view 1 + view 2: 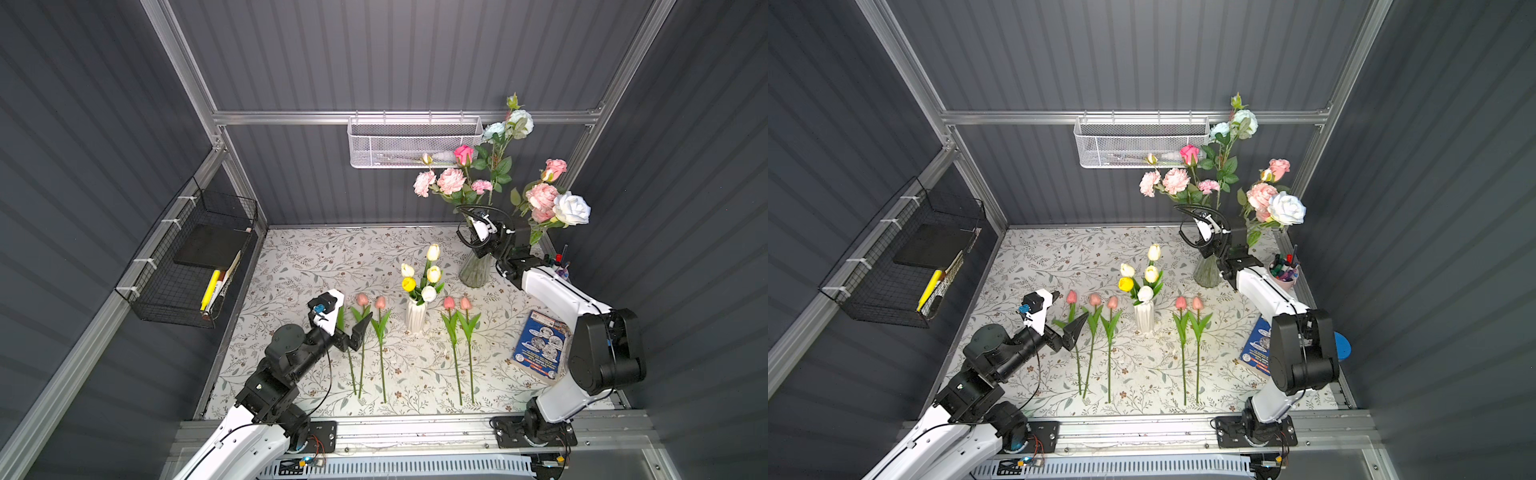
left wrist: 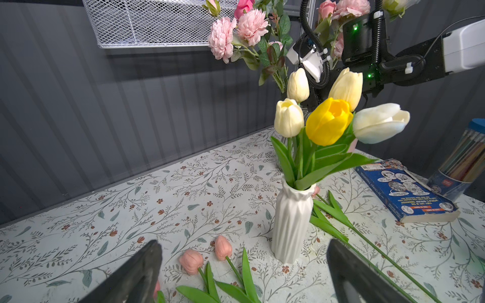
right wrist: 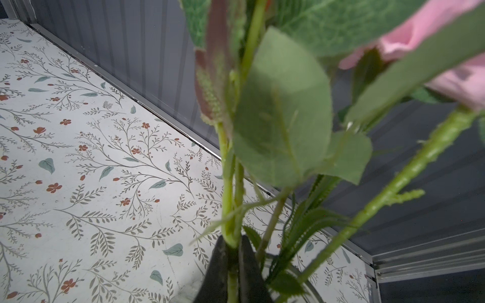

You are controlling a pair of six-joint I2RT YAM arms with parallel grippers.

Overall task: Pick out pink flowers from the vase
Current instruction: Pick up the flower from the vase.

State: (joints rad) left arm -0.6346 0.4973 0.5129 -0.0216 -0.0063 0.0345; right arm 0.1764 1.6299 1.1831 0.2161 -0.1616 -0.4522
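A clear glass vase (image 1: 475, 270) stands at the back right and holds pale pink ruffled sprays (image 1: 451, 180), a deep pink rose (image 1: 464, 153), more pink roses (image 1: 541, 196), a white rose (image 1: 572, 209) and pale blue blooms. My right gripper (image 3: 232, 242) is at the vase mouth, shut on a thin green flower stem (image 3: 227, 183). The bloom of that stem is out of the wrist view. Several pink tulips (image 1: 380, 302) lie on the table in front. My left gripper (image 2: 242, 246) hangs open high above the left group of tulips (image 2: 191, 261), holding nothing.
A white ribbed vase (image 1: 415, 316) with yellow, cream and white tulips stands mid-table between the lying tulips. A blue book (image 1: 540, 347) lies at the right edge, with a pen cup (image 1: 1283, 270) behind it. A white mesh basket (image 1: 415, 141) hangs on the back wall and a black wire basket (image 1: 195, 257) on the left wall.
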